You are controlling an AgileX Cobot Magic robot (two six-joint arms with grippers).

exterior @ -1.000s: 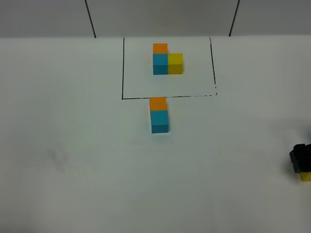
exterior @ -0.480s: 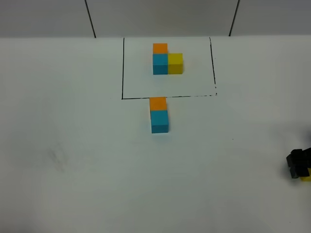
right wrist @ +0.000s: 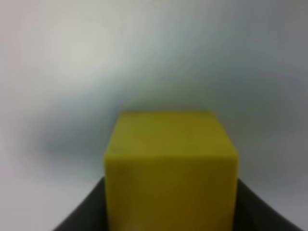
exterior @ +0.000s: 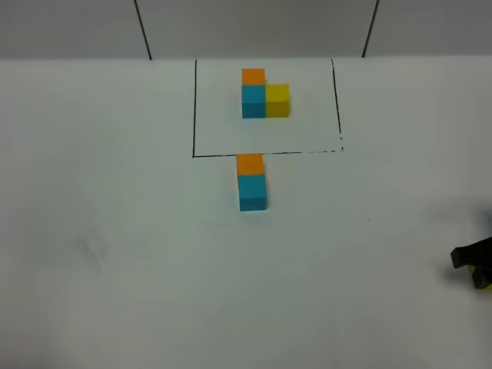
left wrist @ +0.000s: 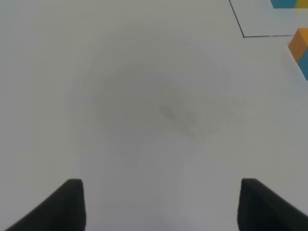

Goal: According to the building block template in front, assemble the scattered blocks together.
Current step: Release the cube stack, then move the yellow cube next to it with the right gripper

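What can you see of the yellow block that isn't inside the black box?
The loose yellow block is a plain, matte cube with sharp edges. In the right wrist view it fills the space between the right gripper, whose dark jaws sit against both its sides. From the high camera only a sliver of yellow peeks out under the gripper at the table's right edge, far from the orange and blue blocks.

Orange block [exterior: 250,164] touches blue block [exterior: 252,192] below the frame [exterior: 265,153]

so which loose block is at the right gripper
The yellow block, sitting between the right gripper's fingers. The orange block and blue block sit joined just below the template's frame.
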